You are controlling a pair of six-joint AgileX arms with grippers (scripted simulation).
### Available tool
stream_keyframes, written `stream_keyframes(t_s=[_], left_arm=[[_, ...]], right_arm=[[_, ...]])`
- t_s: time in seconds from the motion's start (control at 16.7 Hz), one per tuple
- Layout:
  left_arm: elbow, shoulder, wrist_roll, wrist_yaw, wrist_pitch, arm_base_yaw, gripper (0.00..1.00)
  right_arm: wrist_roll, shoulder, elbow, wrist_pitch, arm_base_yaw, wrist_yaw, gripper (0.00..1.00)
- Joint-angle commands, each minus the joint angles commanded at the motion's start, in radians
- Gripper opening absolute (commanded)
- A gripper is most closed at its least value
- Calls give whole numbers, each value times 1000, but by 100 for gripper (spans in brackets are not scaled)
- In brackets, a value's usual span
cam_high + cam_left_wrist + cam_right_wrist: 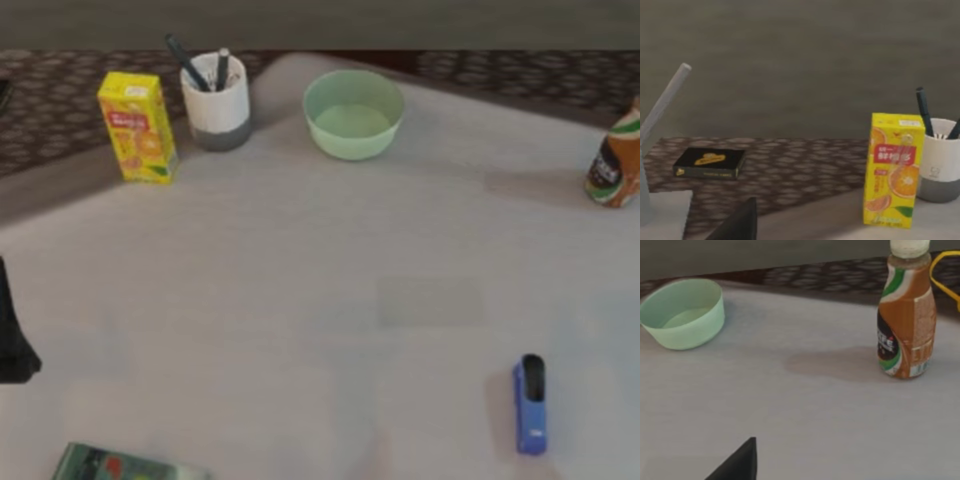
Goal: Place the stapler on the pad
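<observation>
— Stapler (530, 405) first: where does it lie?

— Near the table's (300, 260) front edge on the right side, flat, long axis running front to back, black strip toward the far end. Untouched; nothing holds it.

— And the pad (430, 302)?

— Pale grey rectangle, up and to the left of the stapler, near but apart. Nothing rests on it.

— Which arm is nearer?

— Judged, the right arm: the stapler sits on its side. That gripper is out of the top view; its wrist view shows only a dark finger tip (737, 462), so I cannot tell how far open it is.

— Left arm?

— Parked at the left edge (12, 335); opening likewise undeterminable.

— Surroundings?

— Green bowl (353, 113), pen cup (215, 102), juice carton (137, 126), brown bottle (614, 160), all well apart.
</observation>
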Motion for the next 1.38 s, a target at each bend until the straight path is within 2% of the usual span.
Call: stream_keyframes(t_s=[0.42,0.78,1.02,1.38], left_arm=[[0,0,0,0,0,0,100],[0,0,0,0,0,0,100],[0,0,0,0,0,0,100],[0,0,0,0,0,0,100]], right_arm=[[245,700,412,-419,204,-1,100],[410,1123,704,-691,345,-3,100],[459,1239,798,-767,387,-2,100],[460,1243,798,-765,385,-2,100]])
